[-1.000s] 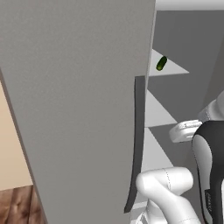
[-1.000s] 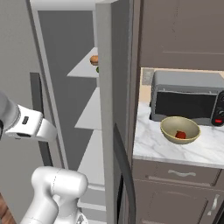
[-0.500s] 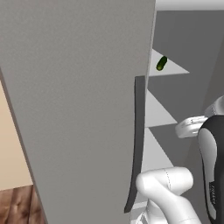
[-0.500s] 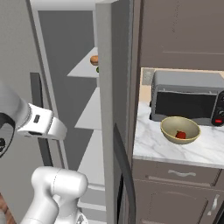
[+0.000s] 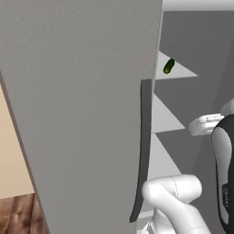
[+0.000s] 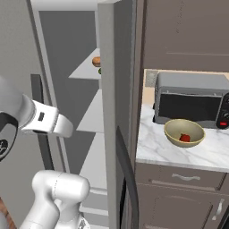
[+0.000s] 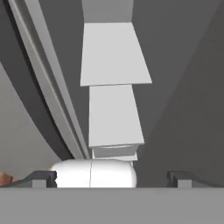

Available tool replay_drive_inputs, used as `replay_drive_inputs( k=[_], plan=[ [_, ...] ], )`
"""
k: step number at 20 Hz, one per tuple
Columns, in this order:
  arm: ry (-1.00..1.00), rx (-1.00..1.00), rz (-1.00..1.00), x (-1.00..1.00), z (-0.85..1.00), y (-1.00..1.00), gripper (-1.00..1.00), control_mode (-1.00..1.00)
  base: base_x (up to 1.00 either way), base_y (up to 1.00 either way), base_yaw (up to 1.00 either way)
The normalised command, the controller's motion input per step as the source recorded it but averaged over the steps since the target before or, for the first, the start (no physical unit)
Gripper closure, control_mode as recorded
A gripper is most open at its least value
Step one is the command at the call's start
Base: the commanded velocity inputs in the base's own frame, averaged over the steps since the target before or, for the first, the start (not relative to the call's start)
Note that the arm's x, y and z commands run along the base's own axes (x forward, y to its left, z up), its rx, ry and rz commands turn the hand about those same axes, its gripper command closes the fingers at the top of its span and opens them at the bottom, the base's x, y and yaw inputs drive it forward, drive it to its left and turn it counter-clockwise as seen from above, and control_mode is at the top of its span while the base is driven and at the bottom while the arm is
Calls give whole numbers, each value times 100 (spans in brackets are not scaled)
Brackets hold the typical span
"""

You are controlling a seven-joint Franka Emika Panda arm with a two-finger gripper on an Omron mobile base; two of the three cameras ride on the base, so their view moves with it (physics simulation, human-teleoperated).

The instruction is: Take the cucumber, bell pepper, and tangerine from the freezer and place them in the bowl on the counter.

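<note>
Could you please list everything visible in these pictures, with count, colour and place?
freezer: one, grey, door open, pale grey shelves inside.
door handles: two, dark, long and slightly curved, one on each grey door.
cucumber: one, dark green, on an upper freezer shelf.
tangerine: one, orange-tan, on an upper freezer shelf, partly behind the door edge.
counter: one, white marble, right of the freezer, over brown drawers.
bowl: one, pale yellow-olive, on the counter in front of the microwave.
bell pepper: one, red, inside the bowl.
microwave: one, grey with dark door, at the back of the counter.
wall cupboards: brown, above the microwave.
gripper: one, dark fingertips, open, empty, facing the freezer shelves.
</note>
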Motion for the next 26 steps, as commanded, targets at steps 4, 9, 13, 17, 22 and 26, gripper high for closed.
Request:
replay_drive_inputs(
  k=[4,9,13,17,22,26],
  plan=[
    [-14,0,-6,0,22,0,-100,-100,0,0,0],
    [-10,0,-6,10,29,0,-100,-100,0,0,0],
    [-4,0,-3,35,28,0,-100,-100,0,0,0],
    [-3,0,-1,29,26,-7,-100,-100,0,0,0],
    [-1,0,0,33,24,-11,-100,-100,0,0,0],
    [0,0,0,35,18,-10,-100,-100,0,0,0]
  ],
)
